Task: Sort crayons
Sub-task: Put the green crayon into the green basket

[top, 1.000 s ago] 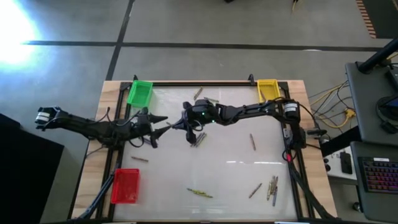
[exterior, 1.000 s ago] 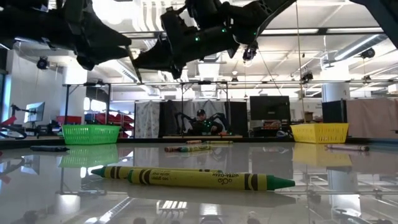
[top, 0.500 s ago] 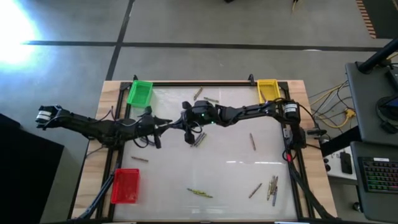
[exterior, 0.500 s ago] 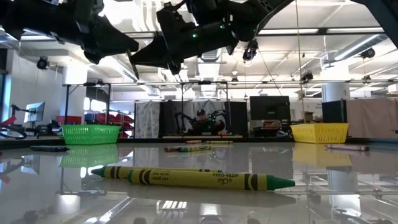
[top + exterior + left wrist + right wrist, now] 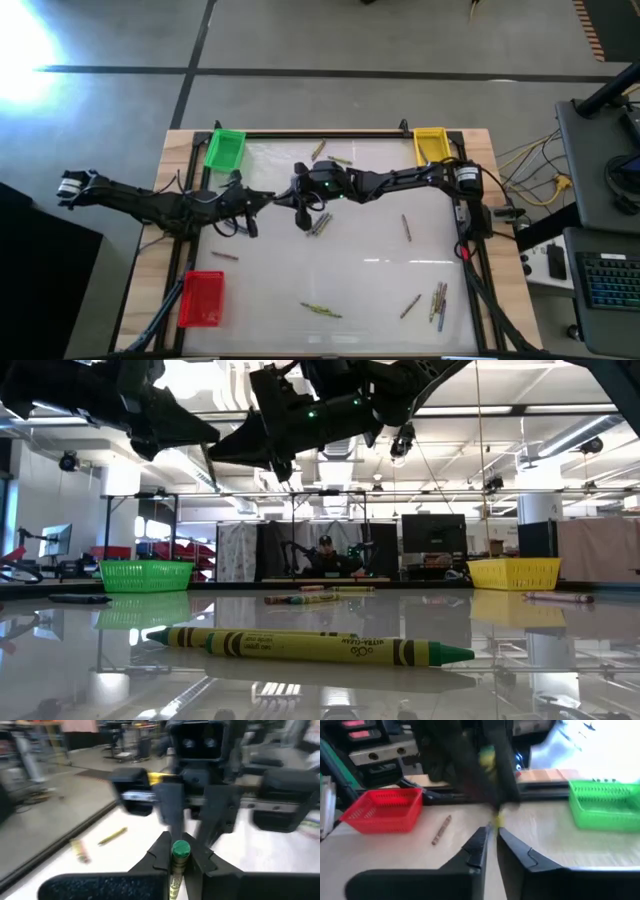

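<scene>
Above the table's left middle my two grippers meet tip to tip in the air. My left gripper is shut on a green crayon, which hangs steeply between the two grippers. The right gripper shows a narrow gap, its fingertips beside the crayon's far tip. Other crayons lie flat on the table, among them a small bundle below the right gripper and a pair near the front edge. My left gripper pinches the green crayon between its two fingers a little behind the crayon's tip. The fingers lie across the crayon. It is held nearly upright, clear of the table. Whether my right gripper touches the crayon's tip, I cannot tell.
A green bin stands at the far left, a yellow bin at the far right, a red bin at the near left. Loose crayons lie at the far middle, right of centre and near the front right.
My left gripper has moved a little toward my right gripper and has shut, taking hold of the crayon held out in the air. The right arm has stayed about where it was.
</scene>
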Action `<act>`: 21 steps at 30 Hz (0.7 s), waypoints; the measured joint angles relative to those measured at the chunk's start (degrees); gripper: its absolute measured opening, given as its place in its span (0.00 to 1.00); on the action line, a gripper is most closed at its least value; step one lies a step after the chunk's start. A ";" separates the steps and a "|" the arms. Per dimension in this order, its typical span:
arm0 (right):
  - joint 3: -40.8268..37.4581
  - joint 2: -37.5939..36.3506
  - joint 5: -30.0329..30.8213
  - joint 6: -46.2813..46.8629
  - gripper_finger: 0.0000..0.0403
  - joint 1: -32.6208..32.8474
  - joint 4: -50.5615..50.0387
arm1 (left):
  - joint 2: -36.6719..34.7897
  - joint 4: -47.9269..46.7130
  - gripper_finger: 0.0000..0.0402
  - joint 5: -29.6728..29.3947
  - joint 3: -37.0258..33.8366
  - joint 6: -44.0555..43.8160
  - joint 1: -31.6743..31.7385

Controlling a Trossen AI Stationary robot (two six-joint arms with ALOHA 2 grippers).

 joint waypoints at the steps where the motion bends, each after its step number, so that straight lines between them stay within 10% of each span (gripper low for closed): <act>1: 0.00 -0.06 1.80 0.63 0.12 0.00 -1.23 | -0.53 -2.05 0.00 -3.58 0.42 -0.26 0.04; 7: -0.11 -0.26 13.38 7.70 0.24 0.03 -11.77 | -3.66 -17.98 0.00 -21.04 4.12 -4.48 2.37; 16: -4.45 -0.33 13.26 9.98 0.26 4.74 -9.18 | -3.85 -21.26 0.00 -20.74 -0.02 -12.46 24.74; 21: -5.43 -0.33 13.47 10.11 0.25 7.36 -9.30 | -2.05 -14.65 0.00 -8.18 -3.66 -16.70 41.78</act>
